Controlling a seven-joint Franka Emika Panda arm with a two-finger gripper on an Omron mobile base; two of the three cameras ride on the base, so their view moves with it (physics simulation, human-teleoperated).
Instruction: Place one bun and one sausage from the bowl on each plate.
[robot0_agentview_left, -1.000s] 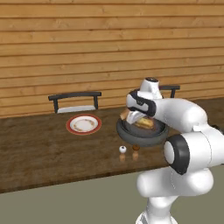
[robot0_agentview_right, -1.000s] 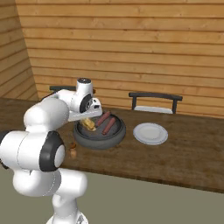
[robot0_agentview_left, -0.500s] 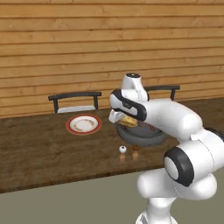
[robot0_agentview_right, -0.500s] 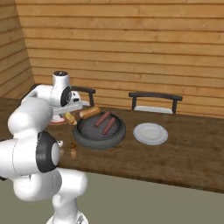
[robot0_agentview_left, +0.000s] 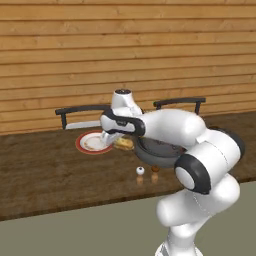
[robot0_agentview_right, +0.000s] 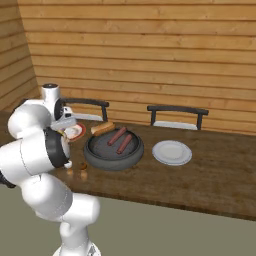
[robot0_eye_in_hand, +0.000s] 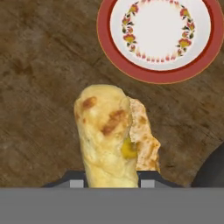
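We see the tool (robot0_eye_in_hand: 111, 181) clamped on a golden-brown, toasted oblong bun (robot0_eye_in_hand: 107, 133), its two dark tips pressed against the bun's sides at the bottom of the hand view. The bun hangs above the dark brown wooden counter (robot0_eye_in_hand: 39, 87), between the two dishes beside it: the round white plate with a red rim and a floral ring (robot0_eye_in_hand: 159, 37) lies just past the bun's far end, and a curved sliver of the wide, shallow, dark grey-black bowl with a thick rim (robot0_eye_in_hand: 212, 168) shows at one side. From the left base view we find the bun (robot0_agentview_left: 123, 144) held in the air just off the rim of the bowl (robot0_agentview_left: 150, 156), on the side toward the red-rimmed plate (robot0_agentview_left: 90, 143), with the tool (robot0_agentview_left: 112, 137) above it. Nearer to us on the counter, just in front of the bowl, stand two small shakers, one with a white cap (robot0_agentview_left: 140, 171) and one with a brown cap (robot0_agentview_left: 155, 169). From the right base view we see two reddish-brown sausages (robot0_agentview_right: 120, 139) lying side by side in the bowl (robot0_agentview_right: 111, 157), and another bun (robot0_agentview_right: 102, 128) at its far rim. A plain round white plate (robot0_agentview_right: 171, 152) rests on the counter beside the bowl, on the side away from the red-rimmed plate. Farthest back, two dark chair backs (robot0_agentview_right: 178, 111) stand against the horizontal wooden plank wall (robot0_agentview_right: 150, 55).
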